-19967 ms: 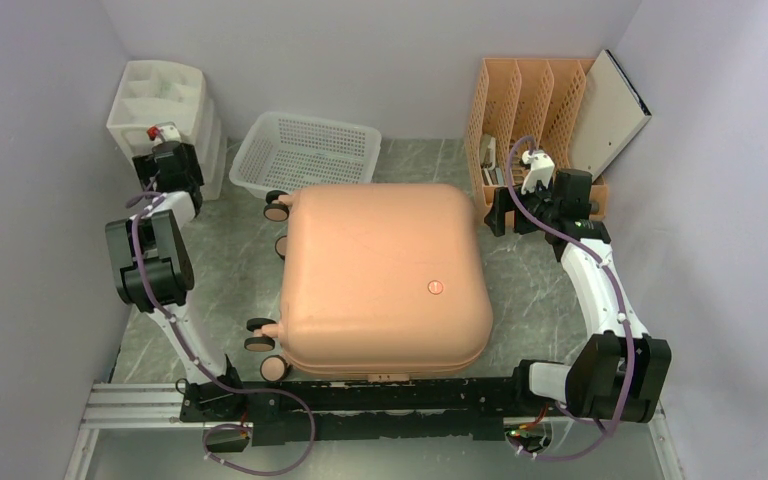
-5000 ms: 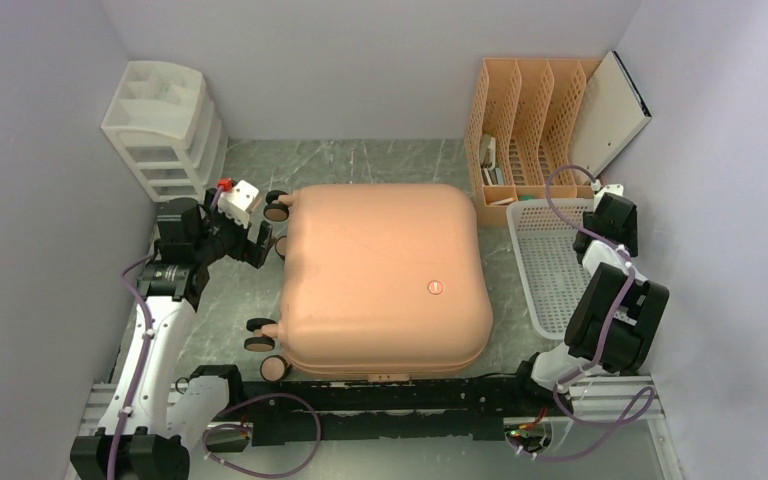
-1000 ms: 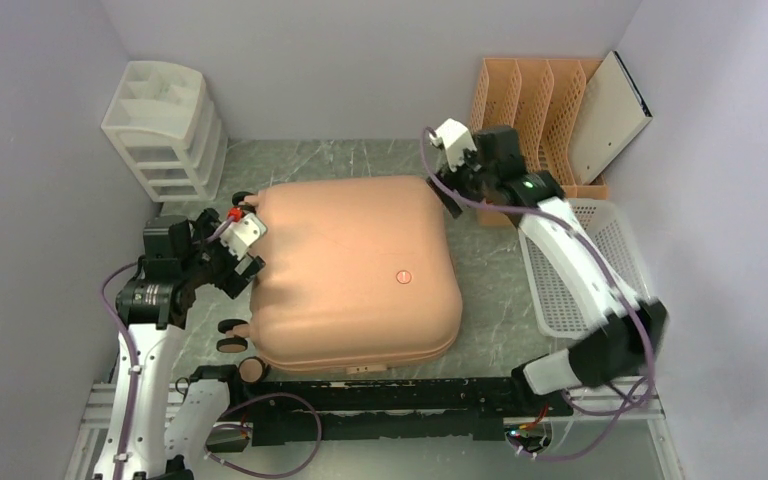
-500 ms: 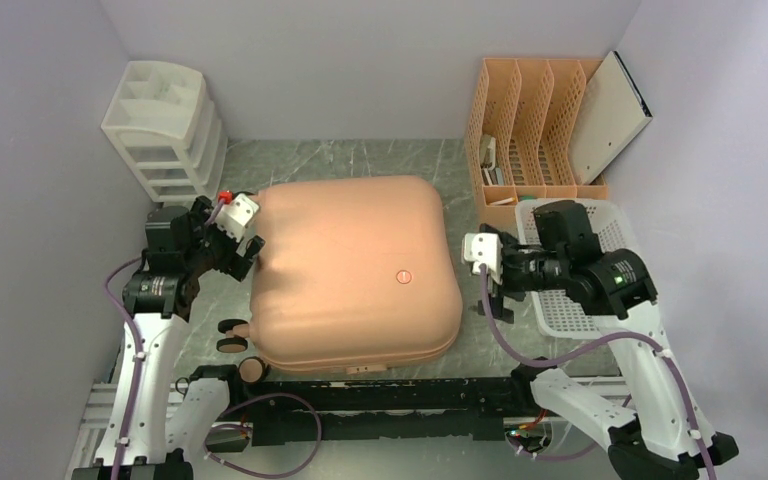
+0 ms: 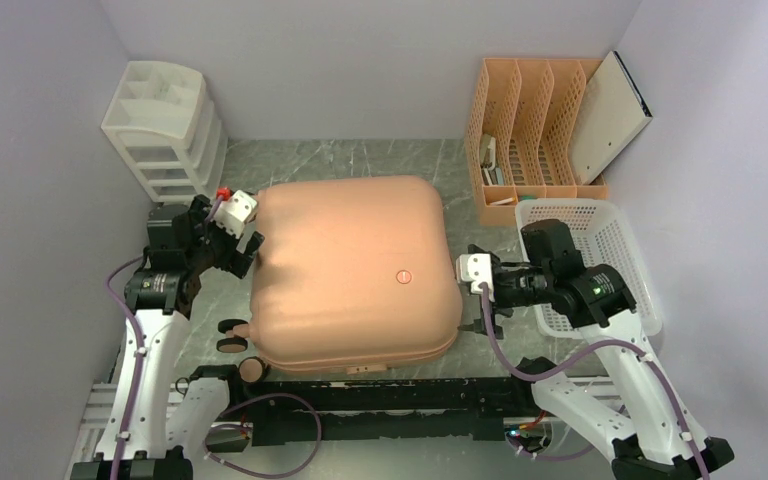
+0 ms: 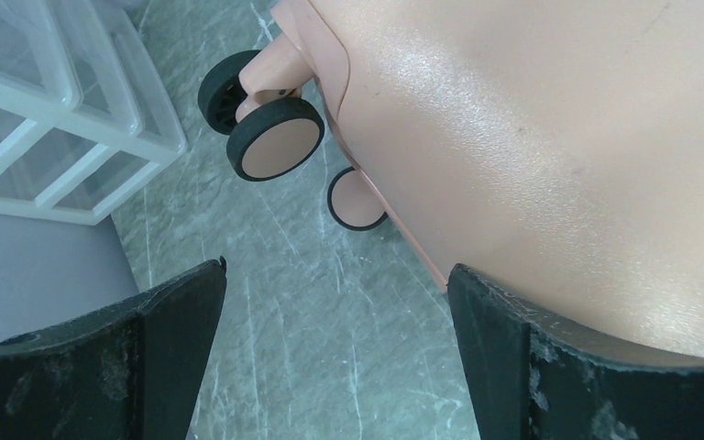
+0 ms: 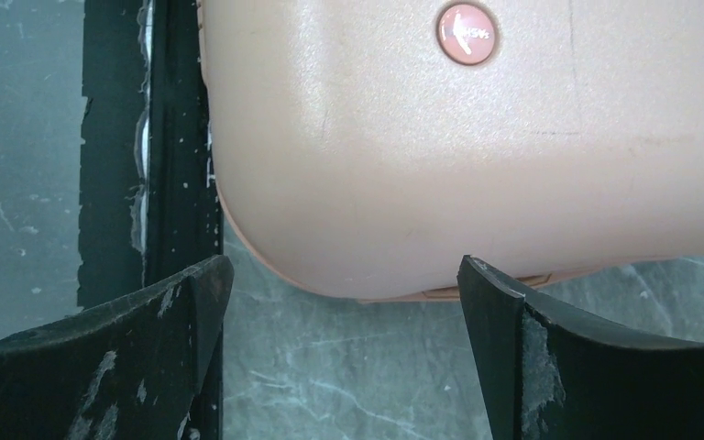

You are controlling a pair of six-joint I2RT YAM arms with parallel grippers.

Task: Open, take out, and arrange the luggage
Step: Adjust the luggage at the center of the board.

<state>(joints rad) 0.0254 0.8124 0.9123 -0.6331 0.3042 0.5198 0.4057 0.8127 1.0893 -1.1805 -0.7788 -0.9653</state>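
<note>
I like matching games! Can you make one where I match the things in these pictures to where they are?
Things:
1 suitcase
2 drawers
3 rack
4 basket

Places:
A back right corner
B in the middle
C right side, in front of the rack
D back left corner

Pairs: 1-B, 2-D, 3-A, 4-C
</note>
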